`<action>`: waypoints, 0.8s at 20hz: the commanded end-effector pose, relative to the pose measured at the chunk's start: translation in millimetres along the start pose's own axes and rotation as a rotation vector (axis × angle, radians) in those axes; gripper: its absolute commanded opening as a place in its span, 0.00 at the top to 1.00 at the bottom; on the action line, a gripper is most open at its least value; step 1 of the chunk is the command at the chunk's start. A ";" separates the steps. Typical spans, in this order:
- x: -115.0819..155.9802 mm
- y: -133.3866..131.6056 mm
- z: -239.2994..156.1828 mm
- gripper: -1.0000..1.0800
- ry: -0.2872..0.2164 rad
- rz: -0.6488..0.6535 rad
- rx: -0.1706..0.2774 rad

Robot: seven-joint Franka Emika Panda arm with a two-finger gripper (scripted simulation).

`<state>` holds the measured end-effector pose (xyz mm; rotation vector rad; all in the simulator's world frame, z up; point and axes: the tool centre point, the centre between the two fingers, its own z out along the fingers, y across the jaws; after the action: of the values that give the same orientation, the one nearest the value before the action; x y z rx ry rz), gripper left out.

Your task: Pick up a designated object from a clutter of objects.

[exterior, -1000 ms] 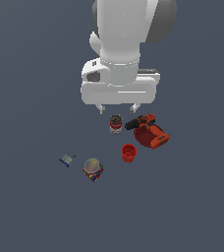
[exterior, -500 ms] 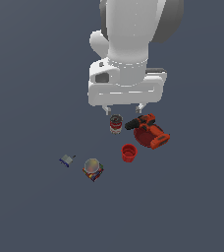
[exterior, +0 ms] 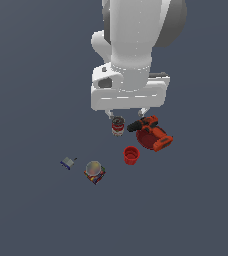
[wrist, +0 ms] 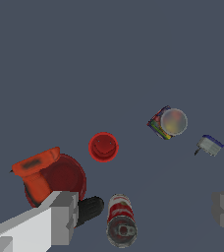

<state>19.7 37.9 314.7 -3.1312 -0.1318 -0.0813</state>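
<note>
Ext. view, L to R. Tiny grey-blue item (exterior: 67,162) is seen furthest toward the exterior view's left. Colourful box w/ pale ball (exterior: 94,172) is set near it, apart. Small can (exterior: 118,125), red-and-white w/ dark lid, is seen upright directly under the gripper (exterior: 127,113); label text too small to be read. Red cup (exterior: 131,155) is placed upright, open end up, between box and drill, touching neither. Red-black drill (exterior: 151,134) is laid on its side, just beside the can. Gripper fingers are spread wide, nothing held; it hangs above can and drill, clear of the cup.
</note>
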 end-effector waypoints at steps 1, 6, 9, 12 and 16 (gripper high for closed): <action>1.7 -1.5 10.1 0.04 -0.003 -0.008 -0.001; 6.6 -6.8 43.4 0.04 -0.012 -0.035 -0.005; 9.0 -11.6 71.6 0.04 -0.018 -0.059 -0.007; 9.8 -17.9 106.0 0.04 -0.027 -0.088 -0.008; 7.2 -26.7 150.5 0.04 -0.037 -0.126 -0.007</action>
<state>32.9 63.0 181.1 -3.1320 -0.3077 -0.0290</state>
